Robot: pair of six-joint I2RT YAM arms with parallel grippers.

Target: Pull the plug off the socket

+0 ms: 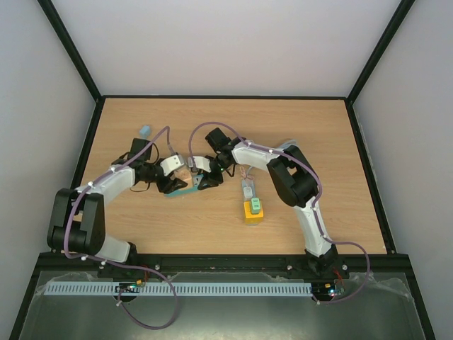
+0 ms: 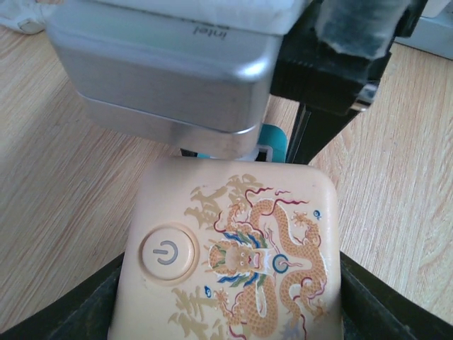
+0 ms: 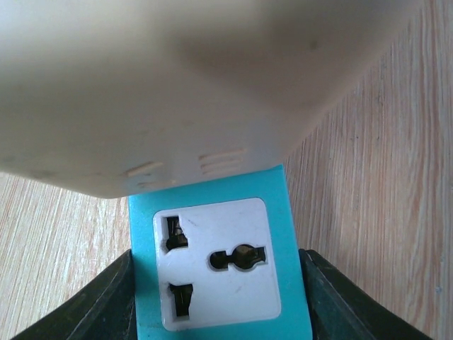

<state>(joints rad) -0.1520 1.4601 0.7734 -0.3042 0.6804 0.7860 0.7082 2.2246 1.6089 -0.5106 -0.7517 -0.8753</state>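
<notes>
Left gripper (image 2: pixel 230 312): jaws closed partway onto the plug (image 2: pixel 233 262), one dark finger (image 2: pixel 78 315) against each long side.
Plug: cream, rounded casing; printed dragon and a round power button on the upper face.
Right gripper (image 3: pixel 223 304): jaws closed likewise onto the socket (image 3: pixel 219 262), a finger pressed to each flank.
Socket: teal block with a white face showing three pin openings (nothing inserted in this face).
Position: both pieces are held between the two grippers, left of centre on the wooden table (image 1: pixel 318 142). The plug's far end meets the teal block, and no gap is visible between them in either wrist view.
Silver camera housing (image 2: pixel 170 78): on the right wrist, directly over the joint.
Yellow block (image 1: pixel 253 211): carries a grey-green fitting; lies apart to the right.
Pale blue item (image 1: pixel 144 130): small, at the far left.
</notes>
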